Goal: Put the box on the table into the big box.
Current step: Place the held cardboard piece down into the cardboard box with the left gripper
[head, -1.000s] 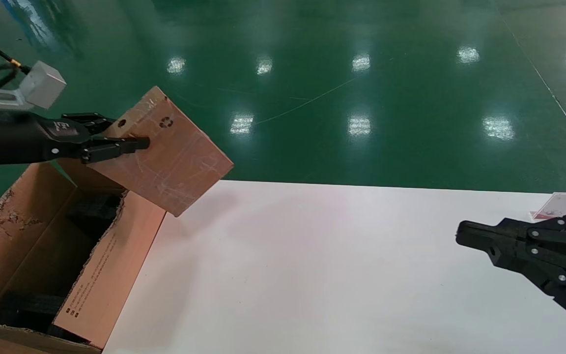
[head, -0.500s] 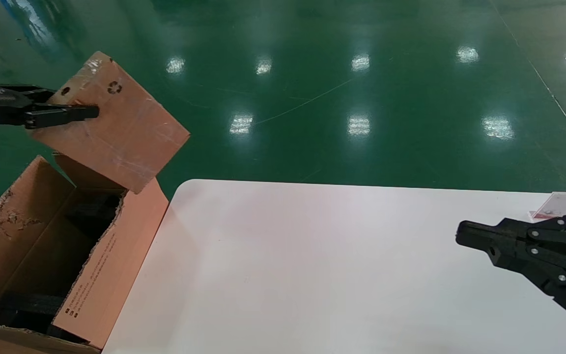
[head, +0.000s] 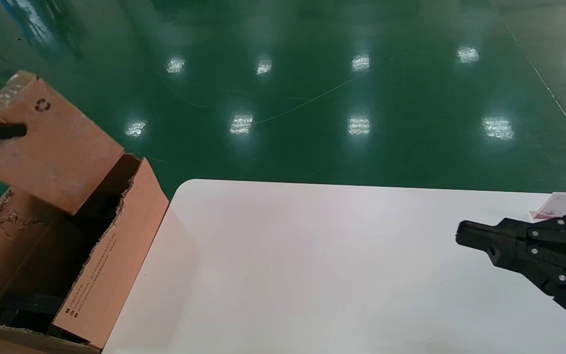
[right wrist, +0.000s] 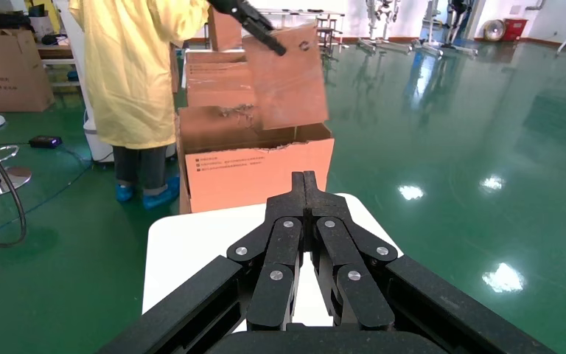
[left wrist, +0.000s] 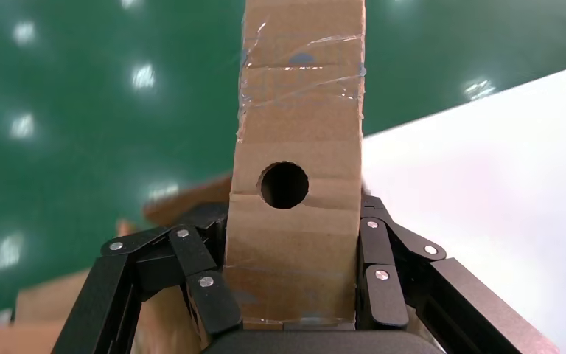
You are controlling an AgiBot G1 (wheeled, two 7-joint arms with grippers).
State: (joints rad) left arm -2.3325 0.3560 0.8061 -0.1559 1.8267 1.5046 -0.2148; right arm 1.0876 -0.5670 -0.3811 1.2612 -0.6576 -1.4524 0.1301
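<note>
One small flat brown cardboard box (head: 42, 147) hangs over the big brown flapped carton (head: 111, 255).
Left gripper (left wrist: 295, 295) jaws squeeze it tight; lower it slowly between the flaps, off the white counter (head: 337, 270), then let go.

A black recycling symbol (head: 42, 104) is printed on the broad face of the small box (head: 47, 147), near its far upper edge. Several lines of small black print (head: 84, 285) run along the outer flap of the big box (head: 111, 265), with tiny square marks at the near end; the words are too small to read. A white and red card (head: 560, 205) at the table's (head: 312, 270) far right edge shows dark characters, possibly Chinese, cut off.
</note>
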